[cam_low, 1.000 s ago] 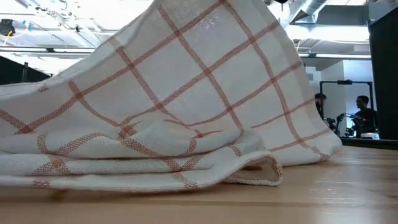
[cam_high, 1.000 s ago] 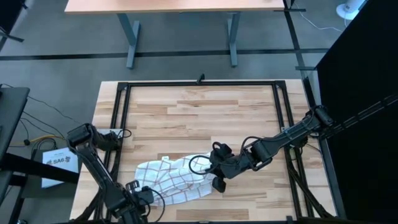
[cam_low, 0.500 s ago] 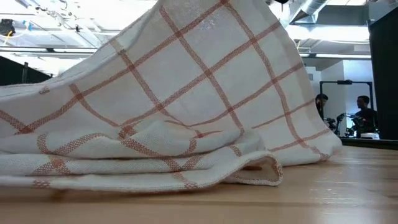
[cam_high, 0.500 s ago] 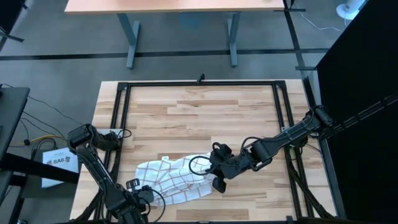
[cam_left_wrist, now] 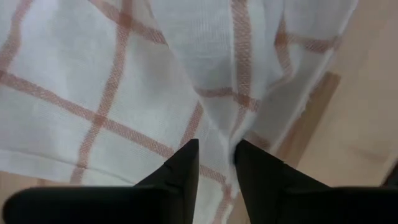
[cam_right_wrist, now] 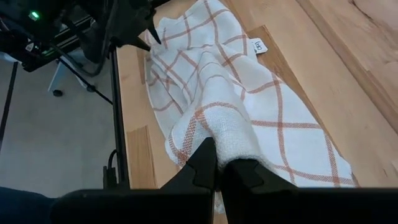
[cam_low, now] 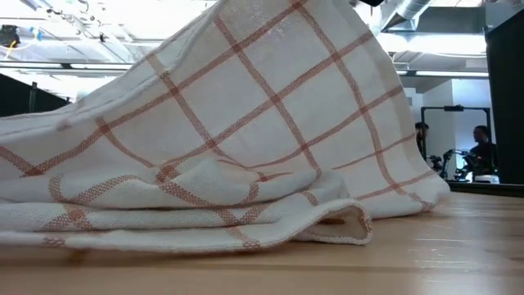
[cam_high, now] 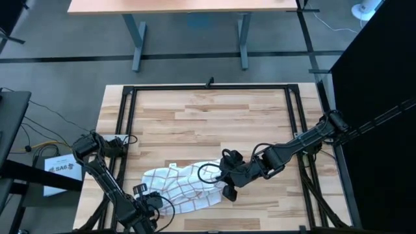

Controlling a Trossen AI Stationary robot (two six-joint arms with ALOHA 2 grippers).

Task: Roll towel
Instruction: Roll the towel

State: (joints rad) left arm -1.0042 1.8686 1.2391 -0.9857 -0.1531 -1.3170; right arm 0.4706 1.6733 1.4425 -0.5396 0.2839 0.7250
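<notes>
The towel [cam_high: 179, 185] is white cloth with a grid of reddish-orange lines. It lies bunched at the table's near middle, its lower layers folded flat on the wood [cam_low: 164, 221]. My left gripper [cam_high: 144, 196] is at the towel's left end, its fingers close together with cloth between them [cam_left_wrist: 216, 152]. My right gripper [cam_high: 224, 185] is at the towel's right end, shut on a raised ridge of cloth [cam_right_wrist: 222, 158]. In the low view that end rises as a peak [cam_low: 270, 24]. My left gripper is closing on a narrow fold of the towel [cam_left_wrist: 219, 130] between its two fingers, coming from above. The cloth around the fold lies spread below the fingers. One layer or several, I cannot tell. My right gripper pinches a bunched ridge of the towel [cam_right_wrist: 227, 134] at its right end between its two fingers. The ridge is lifted off the table, and the cloth slopes down from it to the part that lies on the wood [cam_right_wrist: 186, 68].
Black frame rails [cam_high: 123, 130] run round the wooden table. A small white tag [cam_right_wrist: 259, 46] lies at the towel's far edge. Bare wood [cam_high: 214, 117] stretches toward the far side. People [cam_low: 479, 152] stand in the room behind.
My left gripper has shifted slightly toward the table's far side, over the towel's left end. The towel's left slope has stirred and its raised peak has moved a little. My right gripper has kept its hold.
</notes>
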